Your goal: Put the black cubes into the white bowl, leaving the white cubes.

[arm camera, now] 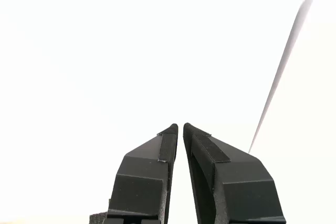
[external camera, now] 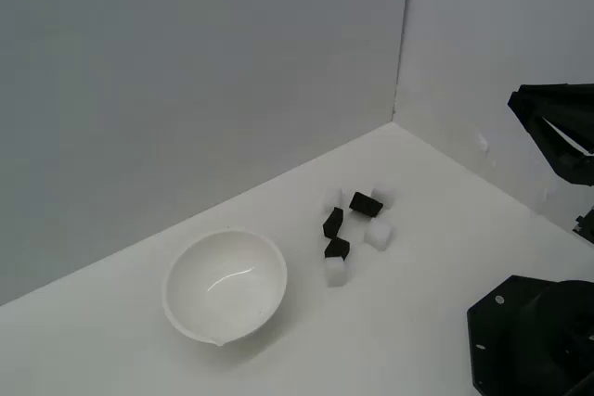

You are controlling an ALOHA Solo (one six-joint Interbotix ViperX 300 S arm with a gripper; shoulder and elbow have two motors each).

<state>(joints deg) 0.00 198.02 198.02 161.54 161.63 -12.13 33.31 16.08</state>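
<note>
The glossy round white bowl (external camera: 225,286) sits empty on the matte white table (external camera: 418,229). Beside it, three matte black cubes (external camera: 332,223) cluster among soft-edged white cubes (external camera: 335,271). The angular black gripper (arm camera: 180,127) is nearly closed, gripping nothing.

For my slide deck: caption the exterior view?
Empty white bowl beside clustered black cubes and white cubes, none sorted yet.

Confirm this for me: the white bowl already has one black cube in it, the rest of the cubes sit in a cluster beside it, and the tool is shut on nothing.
Not quite. The white bowl is empty, as the exterior view shows. All three black cubes lie in the cluster with the white cubes, to the exterior view's right of the bowl. The rest holds: in the wrist view the tool is shut with nothing between its tips.
</note>
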